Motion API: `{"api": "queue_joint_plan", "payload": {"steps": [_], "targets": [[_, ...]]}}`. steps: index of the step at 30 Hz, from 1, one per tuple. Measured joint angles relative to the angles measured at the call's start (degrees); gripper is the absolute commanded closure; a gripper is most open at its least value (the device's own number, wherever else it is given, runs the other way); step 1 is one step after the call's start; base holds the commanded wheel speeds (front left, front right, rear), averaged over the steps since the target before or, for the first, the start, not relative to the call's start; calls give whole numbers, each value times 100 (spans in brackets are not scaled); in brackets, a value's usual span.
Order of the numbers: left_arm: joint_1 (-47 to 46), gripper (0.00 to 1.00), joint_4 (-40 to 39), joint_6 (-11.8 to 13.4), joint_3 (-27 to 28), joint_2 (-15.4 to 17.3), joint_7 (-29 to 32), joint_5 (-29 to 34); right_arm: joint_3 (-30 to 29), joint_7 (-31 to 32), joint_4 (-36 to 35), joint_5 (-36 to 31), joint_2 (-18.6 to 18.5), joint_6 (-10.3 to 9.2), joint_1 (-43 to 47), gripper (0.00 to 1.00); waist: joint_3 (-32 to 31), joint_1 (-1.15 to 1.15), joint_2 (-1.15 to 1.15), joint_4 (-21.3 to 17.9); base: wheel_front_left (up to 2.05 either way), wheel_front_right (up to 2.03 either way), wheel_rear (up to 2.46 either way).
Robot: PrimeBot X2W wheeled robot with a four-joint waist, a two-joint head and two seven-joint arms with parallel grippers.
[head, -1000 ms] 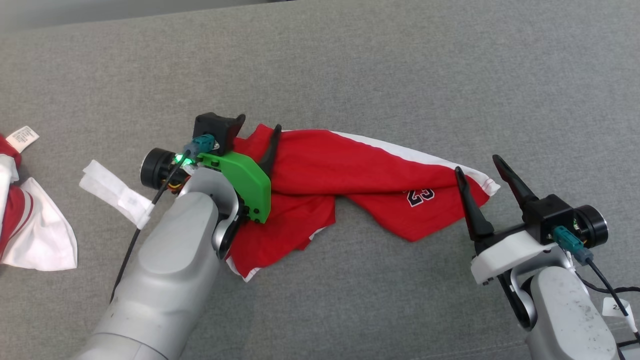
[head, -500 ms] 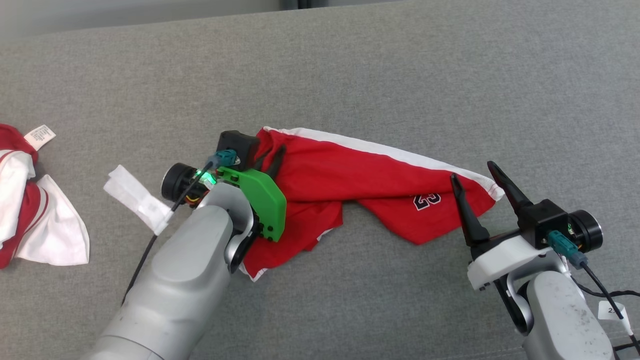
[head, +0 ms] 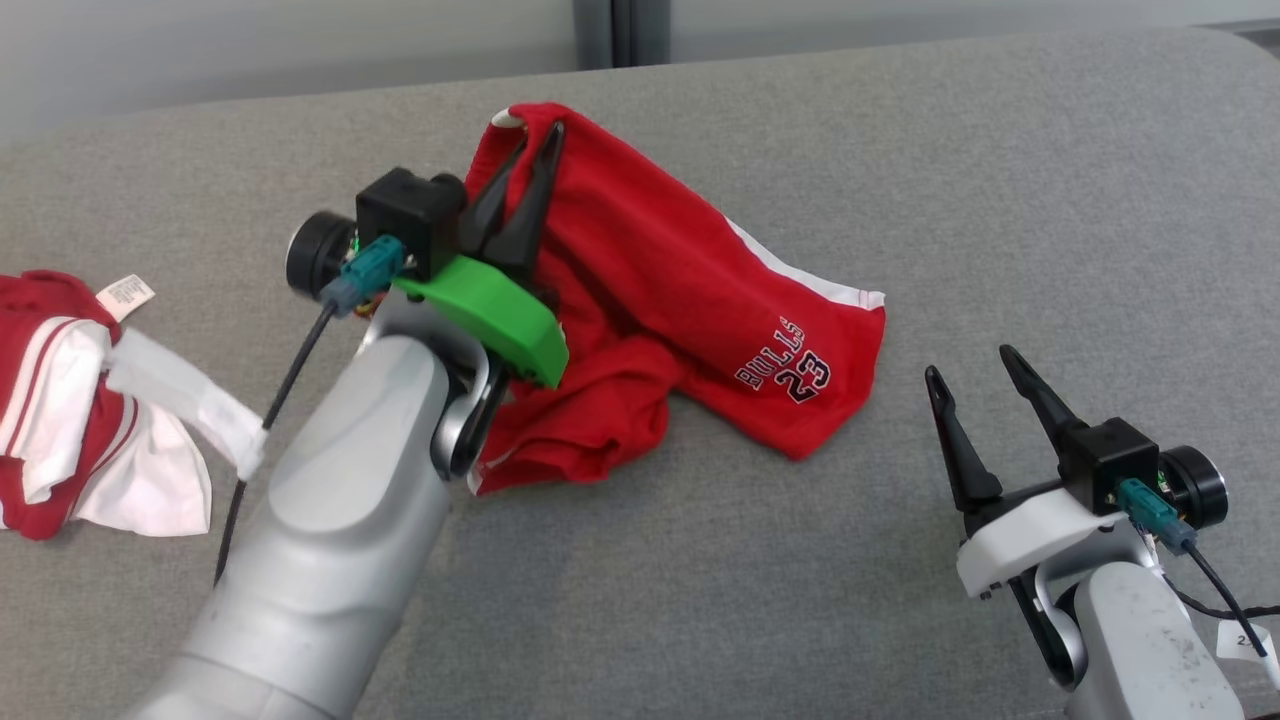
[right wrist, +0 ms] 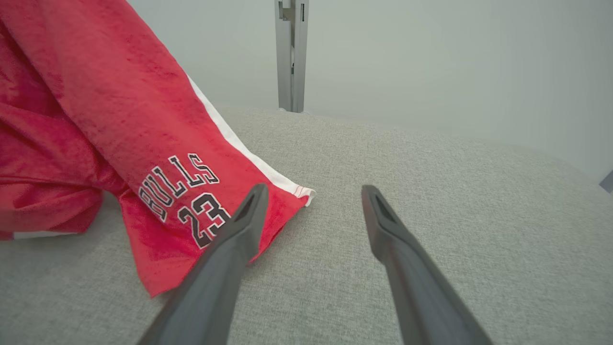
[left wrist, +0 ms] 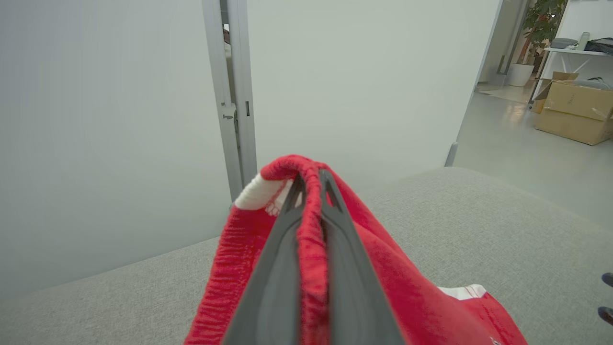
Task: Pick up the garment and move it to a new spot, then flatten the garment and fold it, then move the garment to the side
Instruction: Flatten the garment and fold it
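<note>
The garment (head: 690, 300) is a pair of red shorts with white side stripes and "BULLS 23" printed in black, lying on a grey cushioned surface. My left gripper (head: 540, 135) is shut on the garment's elastic waistband and holds that end raised, while the rest trails down to the surface. In the left wrist view the red waistband (left wrist: 311, 211) is pinched between the two dark fingers. My right gripper (head: 968, 360) stands open at the lower right, apart from the garment. In the right wrist view the garment's printed leg (right wrist: 182, 191) lies just left of the open fingers.
Another red and white garment (head: 70, 420) with a white label lies at the left edge. The grey cushion (head: 1000, 200) stretches wide to the right and front. A pale wall with a grey post (head: 610, 30) stands behind. Cardboard boxes (left wrist: 574, 110) sit on the floor far right.
My left gripper closed on the waistband and lifted it up and away, pulling the garment's right end leftward off my right gripper. The head camera tilted up. My right gripper stayed open.
</note>
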Motion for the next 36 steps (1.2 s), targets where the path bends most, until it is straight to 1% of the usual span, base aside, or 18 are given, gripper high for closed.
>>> {"api": "queue_joint_plan", "payload": {"steps": [4, 12, 18, 21, 22, 23, 24, 26, 30, 36], "targets": [[793, 100, -129, 0, 168, 23, 2, 22, -37, 0, 27, 42, -3, 0, 132, 0, -198, 0, 0, 92, 0, 0, 0], [2156, 100, 10, -2, 152, 30, 1, -76, -34, 0, 79, 131, 7, 0, 424, 0, -589, 0, 0, 324, 0, 0, 0], [2841, 100, 231, 1, 438, 31, 1, -155, 65, 0, 147, 196, 13, 0, 617, 0, -884, 0, 0, 421, 0, 0, 0], [3098, 100, 368, 59, 600, 22, 2, -154, 107, 0, 152, 244, 7, 0, 731, 0, -1029, 0, 0, 436, 0, 0, 0], [3151, 85, 386, 80, 671, 18, 1, -152, 119, 0, 153, 250, 7, 0, 761, 0, -1058, 0, 0, 437, 0, 0, 0], [3192, 27, 417, 99, 734, 16, 1, -144, 135, 0, 153, 253, 8, 0, 788, 0, -1085, 0, 0, 434, 0, 0, 0], [3224, 0, 419, 135, 791, 15, 1, -120, 149, 0, 153, 260, 9, 0, 806, 0, -1097, 0, 0, 427, 0, 0, 0], [3288, 0, 337, 215, 991, 13, 1, 1, 185, 0, 153, 275, 12, 0, 825, 0, -1102, 0, 0, 396, 0, 0, 0], [3489, 0, -144, 374, 1448, -23, 1, 288, 196, 0, 114, 292, 32, 0, 827, 0, -1087, 0, 0, 340, 0, 0, 0], [3672, 0, -926, 371, 2050, -114, 0, 825, 92, 0, -169, 236, 115, 0, 744, 0, -1029, 0, 0, 281, 0, 0, 0]]}}
